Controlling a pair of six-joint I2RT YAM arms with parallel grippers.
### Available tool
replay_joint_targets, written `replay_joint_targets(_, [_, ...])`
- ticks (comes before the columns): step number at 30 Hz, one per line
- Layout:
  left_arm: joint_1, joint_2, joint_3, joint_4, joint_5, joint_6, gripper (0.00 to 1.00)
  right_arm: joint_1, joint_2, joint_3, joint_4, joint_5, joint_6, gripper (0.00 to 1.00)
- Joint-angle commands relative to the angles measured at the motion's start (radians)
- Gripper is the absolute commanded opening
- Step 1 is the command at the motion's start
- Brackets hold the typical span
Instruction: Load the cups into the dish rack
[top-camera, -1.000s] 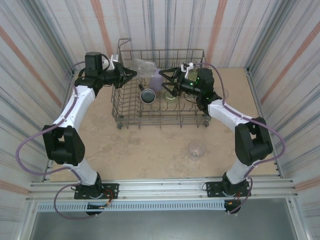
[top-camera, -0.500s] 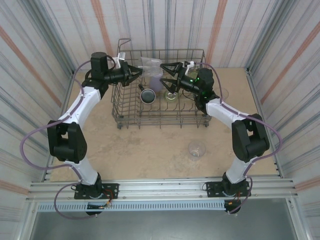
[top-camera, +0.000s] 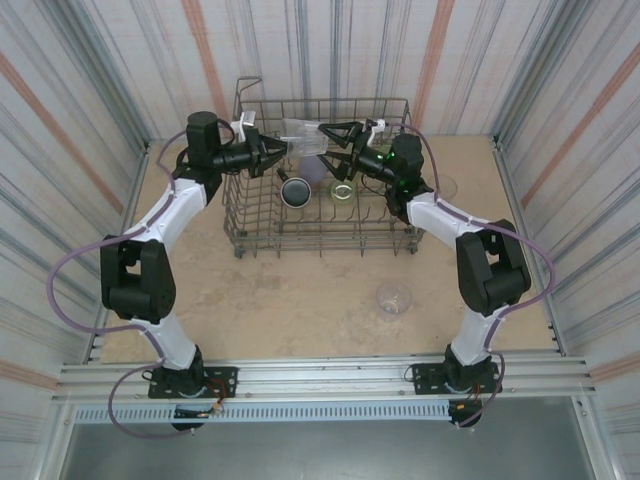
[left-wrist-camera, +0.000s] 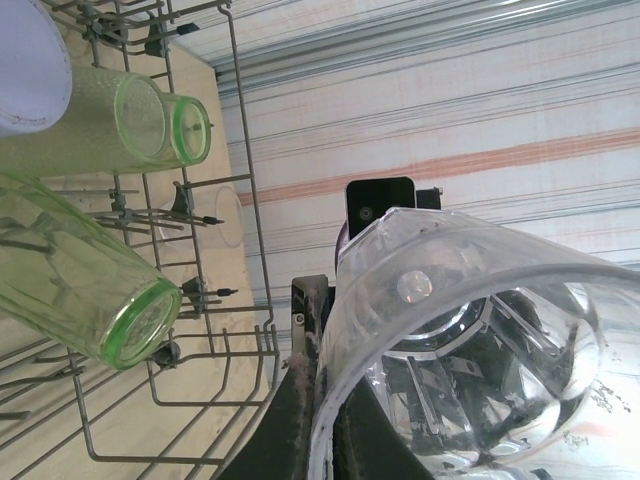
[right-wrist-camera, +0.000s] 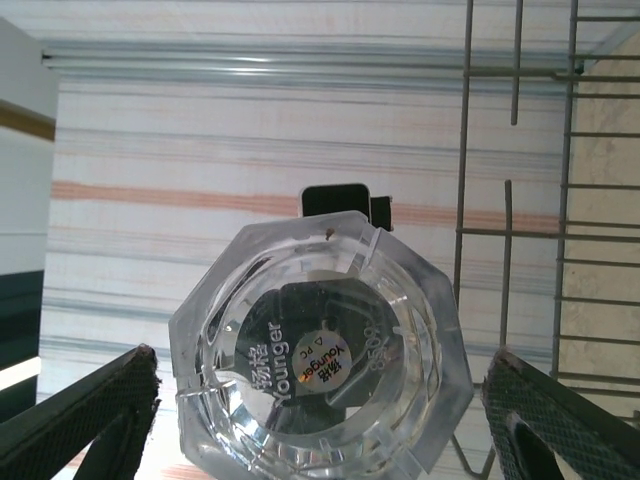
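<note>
Nearest the arm bases, one loose clear cup (top-camera: 394, 297) is sat on the bare table, not loaded yet. A second clear cup (top-camera: 443, 187) is parked near the right end of the dish rack (top-camera: 300, 240). The rack itself is set square in the middle of the table's far end, presumably so it can be reached by both arms.

Inside it, a yellow-green cup (top-camera: 343, 190) and the lavender cup (top-camera: 316, 168) are tucked among the tines, so part of the job can be called done.

Further back, over the far half of the rack, a held clear cup (top-camera: 302, 133) is being pinched by the left gripper (top-camera: 283, 148). The jaws are clamped tight on the thin wall at the rim, which can be made out in the left wrist view. The cup is held on its side with its base turned toward the right gripper (top-camera: 328, 145). That one is spread wide, with a finger (right-wrist-camera: 90, 420) either side of the base and nothing touched.

A handover is probably being set up, so the cup can be gripped around the body and seated properly. A rim pinch on slick plastic isn't much to be trusted, so a slip is the thing to be watched.
</note>
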Motion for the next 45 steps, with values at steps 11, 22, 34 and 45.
replay_joint_targets(11, [-0.023,-0.007,0.000,0.051,0.058,-0.028,0.00,0.004,0.042,0.061,0.062,-0.005,0.031,0.75])
replay_joint_targets(22, [-0.007,-0.019,0.018,-0.011,0.047,0.012,0.25,-0.001,0.005,0.025,0.035,-0.010,0.005,0.47])
replay_joint_targets(34, [0.093,-0.117,0.054,-0.199,0.015,0.153,0.77,-0.034,-0.099,0.073,-0.268,-0.011,-0.218,0.43])
replay_joint_targets(45, [0.329,-0.252,0.065,-0.457,-0.004,0.373,0.99,0.021,-0.107,0.297,-0.897,0.074,-0.775,0.41])
